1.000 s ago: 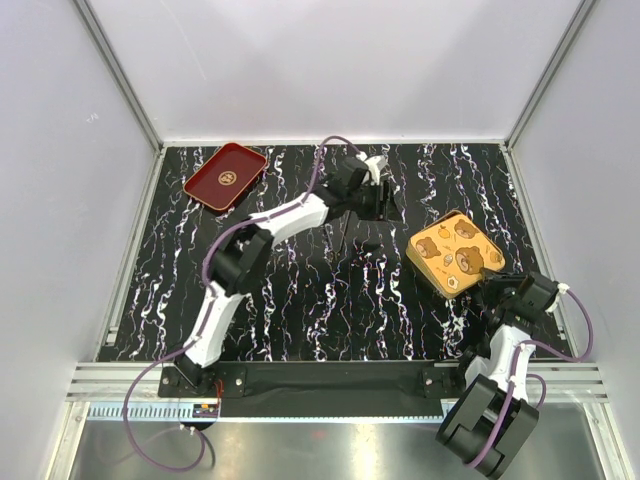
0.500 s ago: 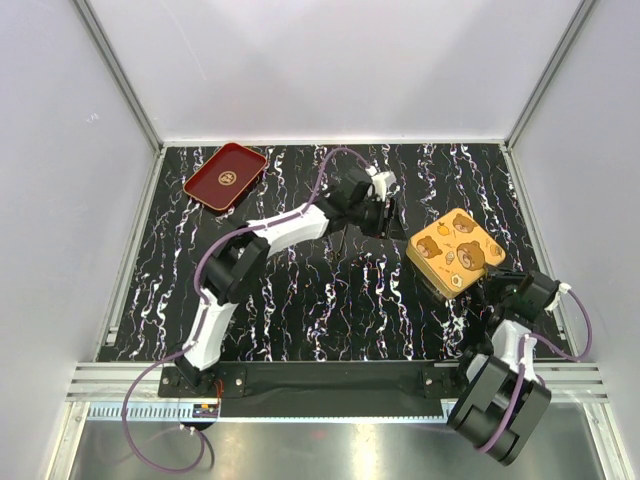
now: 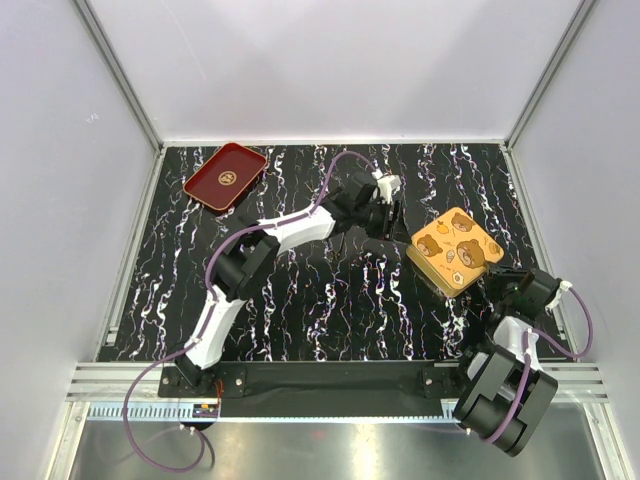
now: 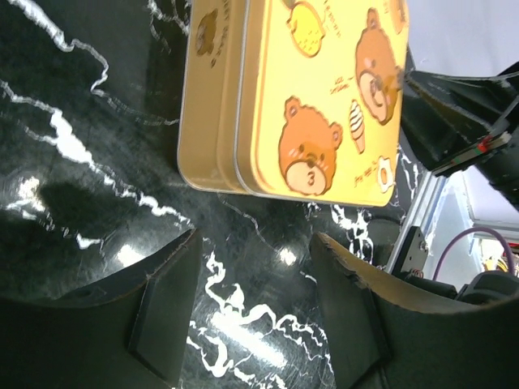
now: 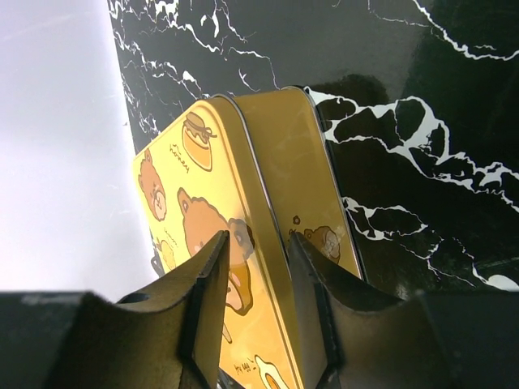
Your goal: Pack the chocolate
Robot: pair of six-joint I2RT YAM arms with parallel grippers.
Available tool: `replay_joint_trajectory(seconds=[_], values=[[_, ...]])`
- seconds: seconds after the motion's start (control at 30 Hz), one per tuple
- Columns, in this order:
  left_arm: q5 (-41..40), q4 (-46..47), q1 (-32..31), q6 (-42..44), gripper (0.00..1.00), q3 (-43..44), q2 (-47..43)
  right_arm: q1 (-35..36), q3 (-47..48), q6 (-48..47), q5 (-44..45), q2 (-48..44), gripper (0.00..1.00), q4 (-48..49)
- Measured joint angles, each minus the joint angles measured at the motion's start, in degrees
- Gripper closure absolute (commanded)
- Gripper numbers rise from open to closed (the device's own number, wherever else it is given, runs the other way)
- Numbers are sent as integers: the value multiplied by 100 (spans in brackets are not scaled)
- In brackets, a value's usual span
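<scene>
Holding the left end effector (image 4: 255,239) spread wide, with nothing between its fingers, low over the black marbled bench (image 3: 300,300) near the middle. Pointing it toward the gold tin (image 3: 455,250), close to the tin's left side yet apart from it. Holding the right end effector at the tin's near right edge without gripping it, fingers drawn narrow, one lying over the bear-printed lid and the other against the gold side wall. Seeing the tin on the right part of the bench, lid sitting over its base. Not making out the chocolate in any view, so unable to tell where it is lying. Noting a red tray (image 3: 240,165) at the far left corner, well apart from both end effectors.
</scene>
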Motion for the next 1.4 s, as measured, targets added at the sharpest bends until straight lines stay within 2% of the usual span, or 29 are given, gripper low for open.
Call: replay_joint_trajectory(seconds=[0.6,0.83,0.97,1.1,1.27,1.33,1.4], values=[[358,431,-120,-177,39,365,33,0,240,-2,-13,245,58,28],[636,787,-192,-352,39,1126,605,0,256,-2,-15,345,58,81],[730,955,-219,-455,39,1187,903,0,271,-33,-15,374,56,87],[772,1051,-219,-549,39,1189,1137,0,525,-179,35,369,49,-299],[802,1204,-219,-599,39,1263,1211,0,1318,-551,343,343,44,-1353],[815,1270,-219,-612,39,1263,1246,0,1646,-704,466,273,48,-1718],[815,1296,-219,-608,39,1263,1248,0,1917,-907,470,184,69,-1947]])
